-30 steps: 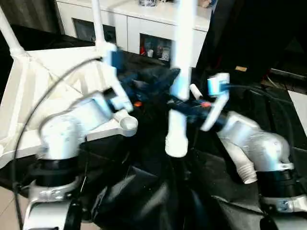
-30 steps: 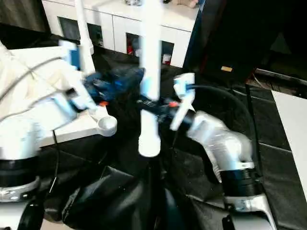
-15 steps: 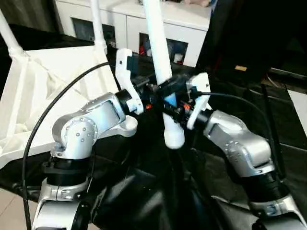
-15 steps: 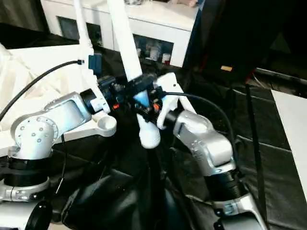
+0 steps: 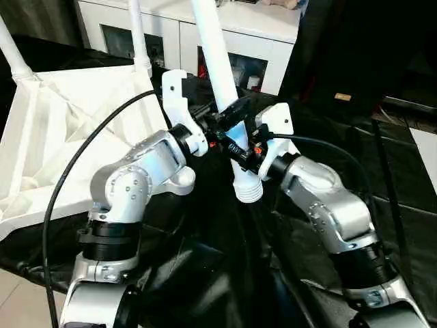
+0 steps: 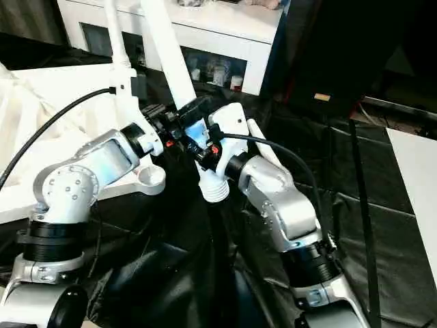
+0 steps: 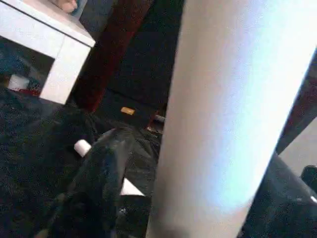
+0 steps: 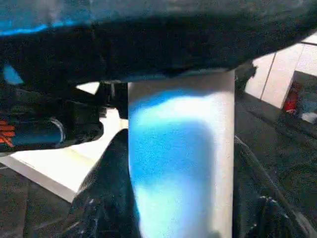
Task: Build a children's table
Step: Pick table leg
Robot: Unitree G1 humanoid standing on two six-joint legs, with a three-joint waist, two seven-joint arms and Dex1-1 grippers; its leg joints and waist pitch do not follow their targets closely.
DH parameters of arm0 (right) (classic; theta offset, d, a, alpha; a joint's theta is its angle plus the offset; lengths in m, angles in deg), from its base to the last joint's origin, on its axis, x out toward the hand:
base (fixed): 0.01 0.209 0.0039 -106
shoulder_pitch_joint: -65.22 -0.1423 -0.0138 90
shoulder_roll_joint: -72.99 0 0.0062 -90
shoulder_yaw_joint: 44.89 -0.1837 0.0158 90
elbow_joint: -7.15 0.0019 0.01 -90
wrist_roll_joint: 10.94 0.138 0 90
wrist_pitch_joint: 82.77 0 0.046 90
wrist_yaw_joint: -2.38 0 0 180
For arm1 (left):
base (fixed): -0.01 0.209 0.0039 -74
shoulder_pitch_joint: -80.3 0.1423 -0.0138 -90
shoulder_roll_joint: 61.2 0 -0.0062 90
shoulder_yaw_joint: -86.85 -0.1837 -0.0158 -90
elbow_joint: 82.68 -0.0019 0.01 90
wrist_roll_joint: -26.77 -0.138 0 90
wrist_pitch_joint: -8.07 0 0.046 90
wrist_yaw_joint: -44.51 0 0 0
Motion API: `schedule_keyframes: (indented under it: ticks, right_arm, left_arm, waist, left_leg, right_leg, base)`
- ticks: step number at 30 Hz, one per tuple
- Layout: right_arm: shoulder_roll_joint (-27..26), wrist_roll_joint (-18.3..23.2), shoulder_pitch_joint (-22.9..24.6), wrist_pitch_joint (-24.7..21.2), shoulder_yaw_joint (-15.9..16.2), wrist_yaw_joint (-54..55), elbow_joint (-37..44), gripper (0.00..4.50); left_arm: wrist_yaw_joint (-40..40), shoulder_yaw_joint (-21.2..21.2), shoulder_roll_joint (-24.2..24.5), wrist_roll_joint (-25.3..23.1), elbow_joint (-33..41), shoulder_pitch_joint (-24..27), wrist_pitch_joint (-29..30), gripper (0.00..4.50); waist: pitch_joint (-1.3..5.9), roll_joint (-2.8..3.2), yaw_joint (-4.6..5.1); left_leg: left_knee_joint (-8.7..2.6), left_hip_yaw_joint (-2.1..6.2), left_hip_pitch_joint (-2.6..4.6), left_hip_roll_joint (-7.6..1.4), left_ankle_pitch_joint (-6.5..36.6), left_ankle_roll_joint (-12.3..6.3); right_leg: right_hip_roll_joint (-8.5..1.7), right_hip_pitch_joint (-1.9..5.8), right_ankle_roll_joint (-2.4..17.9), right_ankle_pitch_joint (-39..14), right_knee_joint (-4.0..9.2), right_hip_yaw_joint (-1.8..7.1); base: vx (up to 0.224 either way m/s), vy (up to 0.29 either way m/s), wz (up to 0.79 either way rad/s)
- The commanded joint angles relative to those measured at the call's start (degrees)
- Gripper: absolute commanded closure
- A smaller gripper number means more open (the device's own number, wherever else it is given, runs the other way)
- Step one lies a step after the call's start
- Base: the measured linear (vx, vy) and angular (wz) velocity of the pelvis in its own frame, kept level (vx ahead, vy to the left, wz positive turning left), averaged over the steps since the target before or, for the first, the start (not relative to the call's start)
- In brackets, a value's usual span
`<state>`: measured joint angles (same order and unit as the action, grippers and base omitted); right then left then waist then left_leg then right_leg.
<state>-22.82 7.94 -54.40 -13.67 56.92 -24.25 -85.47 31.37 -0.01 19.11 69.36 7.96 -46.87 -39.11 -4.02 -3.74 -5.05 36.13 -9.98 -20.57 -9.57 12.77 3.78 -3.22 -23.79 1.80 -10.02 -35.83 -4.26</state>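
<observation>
Both grippers meet on one white leg, held tilted above the black sheet.

Your right fingers pinch the leg just above its ribbed lower end; your left fingers bracket it a little higher, though you cannot tell whether they press it. The leg's foot hangs free over the sheet. To your left, the tabletop lies underside up, its nearest corner socket just beside the left forearm.

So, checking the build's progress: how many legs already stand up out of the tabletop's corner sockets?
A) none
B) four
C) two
C: two legs rise from the tabletop's far corners, while a third leg sits between the grippers.
</observation>
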Motion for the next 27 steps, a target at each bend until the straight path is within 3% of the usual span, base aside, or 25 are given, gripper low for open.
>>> schedule_keyframes:
  ticks: [1, 10, 18, 21, 26, 27]
  right_arm:
    - [0.2, -0.2, -0.6, 2.4, 0.0, -0.8, 1.7, 2.72]
    - [-0.6, -1.6, -0.9, 3.1, -0.5, -1.2, 0.8, 2.72]
    - [-0.9, -2.6, -1.2, 3.5, -0.9, -0.9, 0.3, 2.72]
    - [-1.3, 0.5, -1.1, 2.0, -2.4, -3.1, 1.3, 2.02]
    - [-0.5, 5.7, -1.3, -2.9, -4.9, -6.6, 2.9, 1.60]
    - [1.3, 8.4, -1.3, -6.3, -5.8, -9.5, 3.5, 1.50]
  left_arm:
    - [3.2, 2.1, 0.5, -3.0, -1.5, -1.4, -2.2, 1.49]
    - [2.8, 2.4, -0.3, -3.2, -1.2, -1.3, -2.6, 2.24]
    - [2.1, 3.3, -0.4, -1.9, -1.5, -1.7, -2.4, 2.60]
    - [0.6, 3.8, 0.5, -0.8, -1.4, -2.0, -1.0, 2.63]
    - [-2.4, 4.5, 2.3, 1.2, -1.4, -2.4, 1.8, 2.68]
    - [-4.3, 5.1, 3.4, 3.4, -1.5, -2.7, 4.1, 2.68]
  waist:
    - [4.02, 1.03, 0.10]
    - [4.10, 1.03, 0.10]
    - [4.06, 1.10, 0.14]
    - [4.06, 1.21, 0.17]
    - [4.07, 1.17, 0.22]
    - [4.07, 1.22, 0.17]
  left_leg:
    - [-5.01, 1.52, 0.15, -3.41, 7.3, 1.71]
    - [-4.93, 1.47, 0.10, -3.39, 6.4, 1.45]
    - [-4.97, 1.48, 0.19, -3.40, 7.0, 1.51]
    - [-4.99, 1.48, 0.15, -3.39, 7.4, 1.29]
    - [-4.93, 1.52, 0.34, -3.35, 6.8, 0.62]
    - [-4.94, 1.49, 0.33, -3.37, 6.2, 0.59]
  right_leg:
    - [-5.09, 3.67, 6.9, -13.6, 4.47, 3.65]
    - [-5.07, 3.67, 7.4, -11.9, 4.27, 3.70]
    - [-5.08, 3.64, 7.4, -12.7, 4.35, 3.69]
    - [-5.07, 3.69, 7.5, -12.6, 4.32, 3.68]
    - [-5.02, 3.69, 7.4, -12.8, 4.29, 3.68]
    - [-4.93, 3.67, 8.0, -11.7, 4.12, 3.66]
  base:
    - [0.000, 0.000, 0.00]
    - [0.000, 0.000, 0.00]
    - [0.000, 0.000, 0.00]
    - [0.000, 0.000, 0.00]
    - [0.000, 0.000, 0.00]
    - [0.000, 0.000, 0.00]
